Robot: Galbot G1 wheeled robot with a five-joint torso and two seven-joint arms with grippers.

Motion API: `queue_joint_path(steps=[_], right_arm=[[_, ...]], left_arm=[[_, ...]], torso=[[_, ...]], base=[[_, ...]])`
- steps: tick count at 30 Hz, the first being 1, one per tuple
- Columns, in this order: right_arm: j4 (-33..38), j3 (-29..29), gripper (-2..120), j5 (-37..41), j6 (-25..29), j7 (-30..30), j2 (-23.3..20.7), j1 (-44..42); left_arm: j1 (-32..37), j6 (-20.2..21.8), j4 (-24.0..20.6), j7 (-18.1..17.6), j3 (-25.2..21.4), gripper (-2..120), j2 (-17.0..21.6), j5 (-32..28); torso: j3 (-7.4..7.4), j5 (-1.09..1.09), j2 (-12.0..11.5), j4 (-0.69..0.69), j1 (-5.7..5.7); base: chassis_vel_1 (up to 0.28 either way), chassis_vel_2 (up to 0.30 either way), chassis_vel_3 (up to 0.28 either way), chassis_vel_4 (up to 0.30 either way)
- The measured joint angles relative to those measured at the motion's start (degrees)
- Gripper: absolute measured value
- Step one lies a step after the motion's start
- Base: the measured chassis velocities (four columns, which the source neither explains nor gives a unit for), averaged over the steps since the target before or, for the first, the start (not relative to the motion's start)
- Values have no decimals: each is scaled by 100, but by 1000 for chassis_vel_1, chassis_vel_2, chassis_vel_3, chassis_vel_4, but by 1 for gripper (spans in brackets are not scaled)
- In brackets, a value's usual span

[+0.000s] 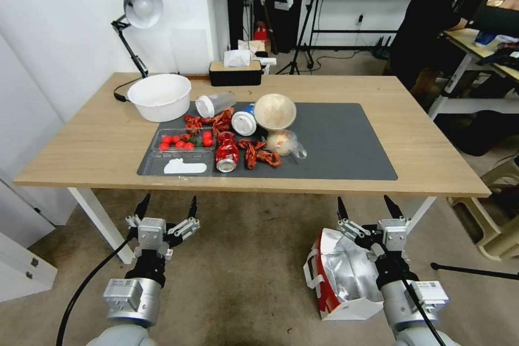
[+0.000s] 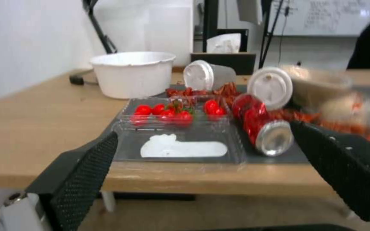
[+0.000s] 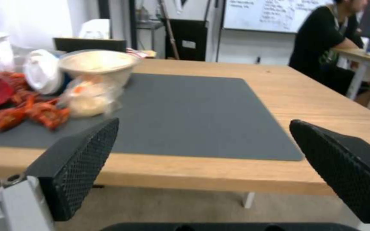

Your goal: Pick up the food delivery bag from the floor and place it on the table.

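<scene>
- Right claw (image 1: 367,206): fingers apart, empty, poised above the food delivery bag (image 1: 340,275), presumably for a pick.
- Left claw (image 1: 166,207): apart, empty, moving, well left of bag.
- Bag: upright on floor (image 1: 243,281), foil mouth open, just before the surface (image 1: 421,151).

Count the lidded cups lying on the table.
2, both tipped over on the dark mat: a clear cup beside the white bowl, and a blue-and-white cup next to the paper bowl. More could hide behind the clutter.
</scene>
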Motion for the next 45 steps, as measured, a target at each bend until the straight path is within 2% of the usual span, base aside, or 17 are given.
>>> queue_joint_path(steps=[1, 3, 4, 10, 13, 20, 37, 45], right_arm=[[0, 0, 100, 0, 0, 0, 0, 0], [186, 233, 100, 323, -441, 31, -108, 138], [285, 366, 100, 500, -683, 48, -167, 213], [484, 627, 100, 855, -1147, 77, -292, 359], [614, 843, 100, 1177, -1331, -12, -424, 356], [643, 854, 100, 1184, -1335, -34, -442, 314], [640, 844, 100, 1116, -1225, -48, -468, 244], [468, 758, 100, 1064, -685, -190, -497, 165]], left_arm=[[0, 0, 0, 0, 0, 100, 0, 0], [-102, 308, -180, -20, -54, 100, -143, -402], [-108, 335, -191, -10, -84, 100, -180, -472], [-103, 293, -175, 17, -111, 100, -199, -487], [-54, 91, -63, 63, -147, 100, -189, -377], [-5, -135, -12, 176, -212, 100, -158, -514], [60, -256, 55, 239, -208, 100, -137, -576], [58, -272, 69, 233, -194, 100, -140, -545]], torso=[[0, 0, 0, 0, 0], [0, 1, 0, 0, 0], [0, 1, 0, 0, 0], [0, -1, 0, 1, 0], [0, 0, 0, 0, 0], [0, 0, 0, 0, 0], [-4, -1, -5, 0, -2], [-123, -1, -222, 0, -98]], base=[[0, 0, 0, 0], [0, 0, 0, 0], [0, 0, 0, 0], [0, 0, 0, 0], [0, 0, 0, 0], [0, 0, 0, 0], [0, 0, 0, 0], [0, 0, 0, 0]])
